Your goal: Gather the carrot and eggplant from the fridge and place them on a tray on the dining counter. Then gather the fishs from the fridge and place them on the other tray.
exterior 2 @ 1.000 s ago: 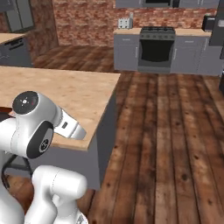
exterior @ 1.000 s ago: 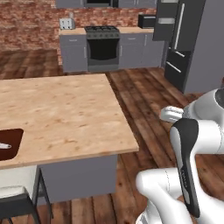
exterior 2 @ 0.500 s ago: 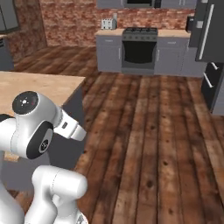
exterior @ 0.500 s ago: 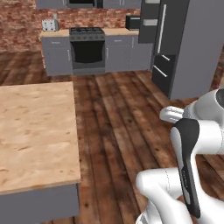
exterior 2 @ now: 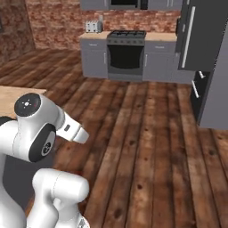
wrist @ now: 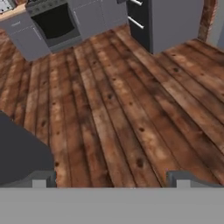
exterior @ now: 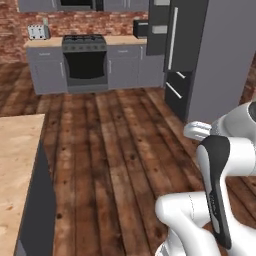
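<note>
The fridge point(exterior: 200, 55) stands tall and dark grey at the right, an upper door open, with a pale bar handle and two drawer bars on its front. It also appears at the right edge of the right base view as the fridge point(exterior 2: 209, 58) and at the top of the hand view as the fridge point(wrist: 170, 22). A corner of the dining counter point(exterior: 15, 165) shows at the left. My gripper point(wrist: 111, 179) is open and holds nothing, looking down at bare plank floor. The carrot, eggplant, fishs and both trays are out of view.
A black oven point(exterior: 85, 60) sits in grey cabinets along the brick back wall, with a toaster point(exterior: 37, 32) on the worktop to its left. Wide wooden floor point(exterior: 125, 150) lies between the counter and the fridge. The counter's grey base point(wrist: 17, 153) is close on the hand's left.
The whole picture has shifted: the base has turned away from the dining counter, which slid off to the left along with the tray. The fridge has come closer. The gripper stays open.
</note>
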